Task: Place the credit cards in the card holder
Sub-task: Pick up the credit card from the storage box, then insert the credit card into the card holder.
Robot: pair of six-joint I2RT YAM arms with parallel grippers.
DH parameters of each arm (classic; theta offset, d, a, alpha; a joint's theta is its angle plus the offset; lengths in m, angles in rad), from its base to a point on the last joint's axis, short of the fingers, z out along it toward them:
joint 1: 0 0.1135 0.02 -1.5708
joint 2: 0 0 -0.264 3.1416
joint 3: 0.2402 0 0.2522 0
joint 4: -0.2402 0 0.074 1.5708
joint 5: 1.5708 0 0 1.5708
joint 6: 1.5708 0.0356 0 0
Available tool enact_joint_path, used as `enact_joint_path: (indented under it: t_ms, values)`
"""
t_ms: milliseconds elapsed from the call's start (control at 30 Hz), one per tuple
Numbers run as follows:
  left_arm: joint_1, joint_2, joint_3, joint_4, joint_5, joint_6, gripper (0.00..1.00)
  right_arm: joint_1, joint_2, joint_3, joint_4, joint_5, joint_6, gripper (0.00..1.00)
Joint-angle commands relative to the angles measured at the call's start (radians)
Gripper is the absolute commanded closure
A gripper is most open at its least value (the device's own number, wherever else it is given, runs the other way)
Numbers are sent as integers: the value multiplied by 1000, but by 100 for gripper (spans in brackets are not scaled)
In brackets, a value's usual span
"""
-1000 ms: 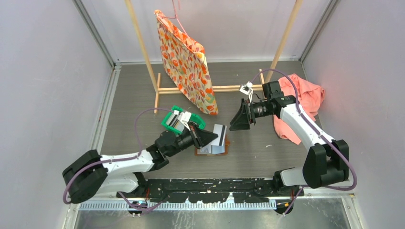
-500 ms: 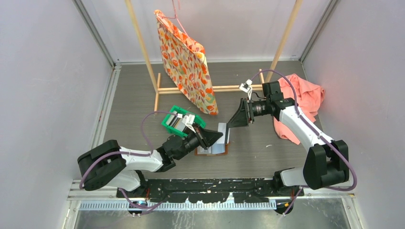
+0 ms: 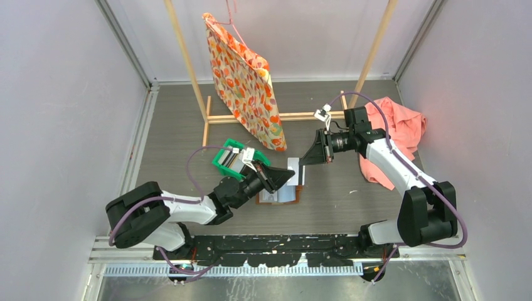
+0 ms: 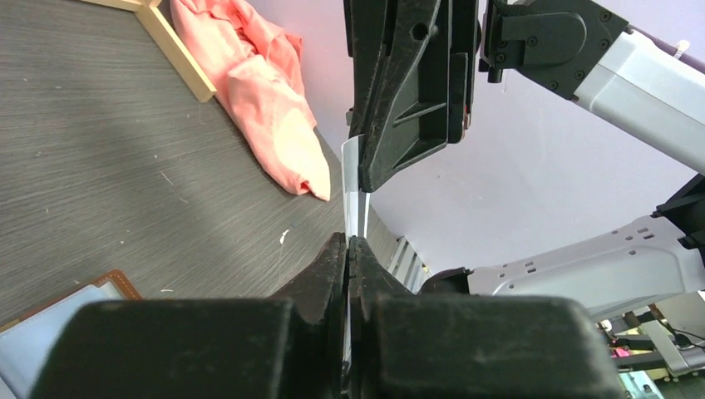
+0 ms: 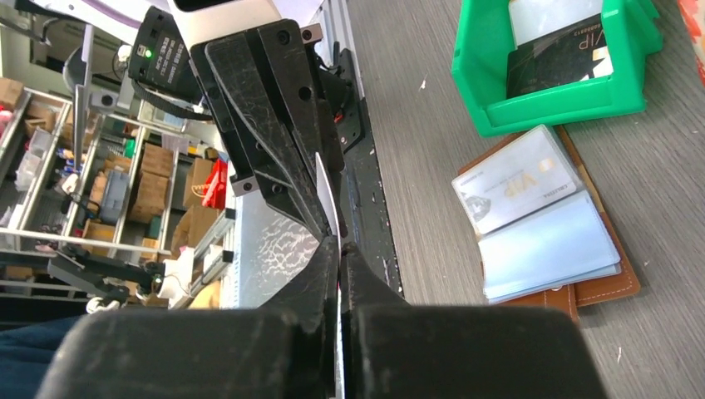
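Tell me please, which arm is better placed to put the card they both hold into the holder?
The right arm, probably. Both arms' jaws are shut on the card. The right wrist view shows the open holder plainly; the left wrist view shows only its corner.

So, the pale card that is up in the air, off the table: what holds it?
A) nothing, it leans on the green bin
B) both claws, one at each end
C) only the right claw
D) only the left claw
B: the pale card is pinched at one end by the left claw and at the opposite end by the right claw, and both are shut on it.
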Motion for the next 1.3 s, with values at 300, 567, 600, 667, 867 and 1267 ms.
enact_joint_path:
  t_ms: [300, 567, 600, 667, 867, 1267]
  values:
    - [165, -365, -3, -776, 180, 42, 43, -13, 90, -96, 186, 239, 206, 99]
    - [165, -468, -28, -949, 132, 180, 57, 8, 120, -272, 653, 408, 567, 99]
    - [165, -441, -21, -942, 134, 187, 61, 10, 121, -285, 674, 428, 583, 99]
    - [165, -375, -3, -907, 166, 201, 68, 11, 138, -313, 729, 453, 616, 99]
    - [164, -222, 31, -857, 192, 205, 75, 30, 215, -347, 801, 478, 648, 99]
    - [162, -131, 6, -860, 74, 152, 76, 88, 270, -366, 825, 497, 668, 99]
